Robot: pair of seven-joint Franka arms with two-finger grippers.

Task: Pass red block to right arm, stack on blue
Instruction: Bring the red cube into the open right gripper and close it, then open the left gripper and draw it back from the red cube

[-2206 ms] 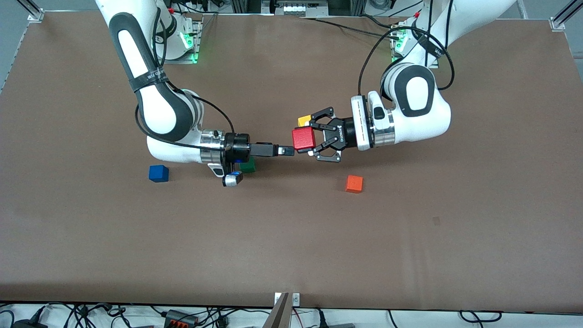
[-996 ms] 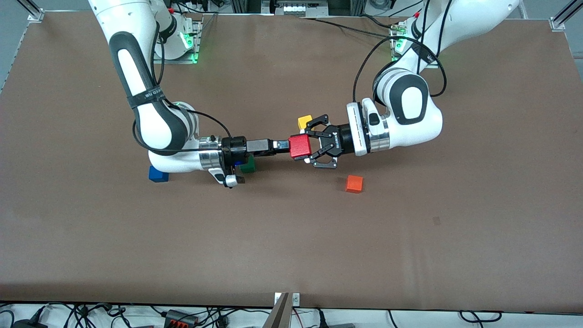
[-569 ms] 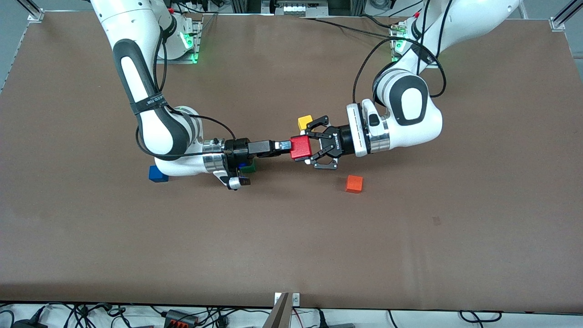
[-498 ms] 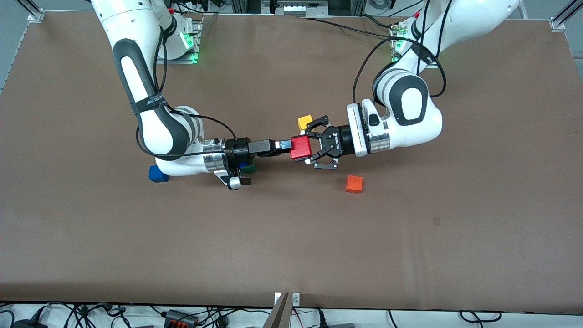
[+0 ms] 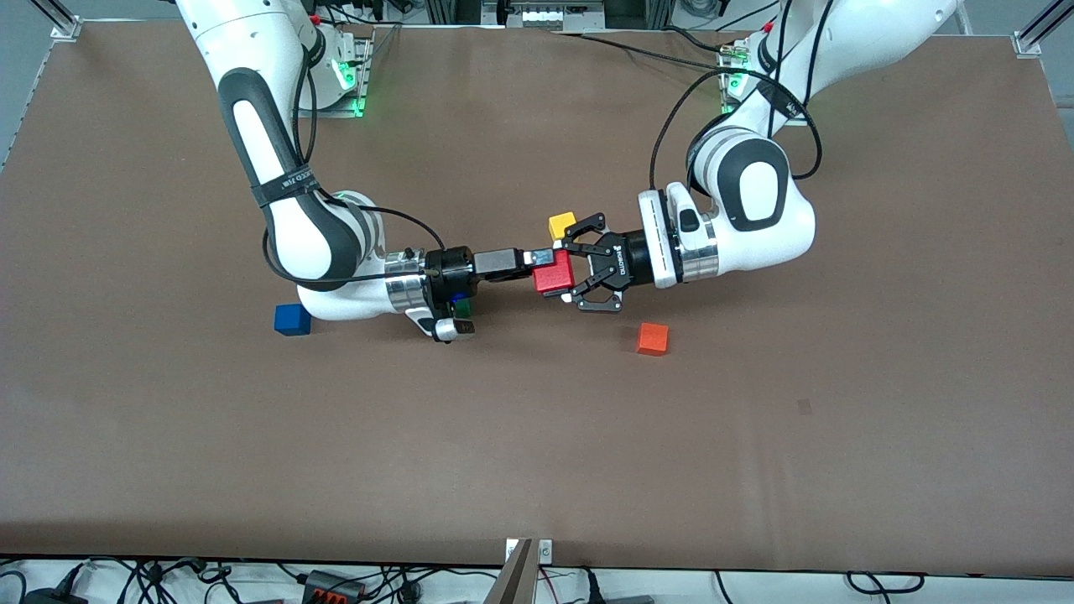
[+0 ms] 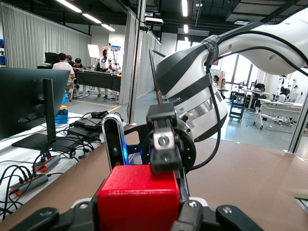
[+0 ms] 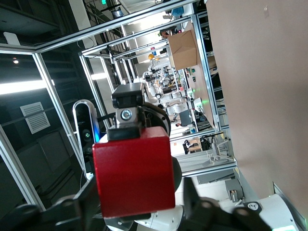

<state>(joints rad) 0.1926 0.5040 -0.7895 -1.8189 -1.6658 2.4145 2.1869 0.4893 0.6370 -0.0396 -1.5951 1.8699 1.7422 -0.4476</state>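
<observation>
**While both grippers meet over mid-table, the red block hangs between them**

As the two arms face each other tip to tip, the left gripper (image 5: 567, 273) is clamped on the red block (image 5: 554, 275), its black claw fingers (image 5: 587, 228) closed on two of the block's sides. The block is held in the air over the middle of the table (image 5: 755, 436), not resting on it. The right gripper (image 5: 541, 264) is at the block too. From the left wrist view one slim black tip of it lies on a bare face of the block (image 6: 137, 197). Its mate is hidden by the block, so I cannot tell whether the right gripper has clamped on yet. The right wrist view shows the block (image 7: 134, 171) filling the space right in front of that gripper.

The blue block (image 5: 292, 320) sits on the table toward the right arm's end, nothing on it. A green block (image 5: 463, 307) is half hidden under the right wrist. The yellow block (image 5: 560, 224) lies farther from the front camera than the held block, and the orange block (image 5: 652, 338) lies nearer.
</observation>
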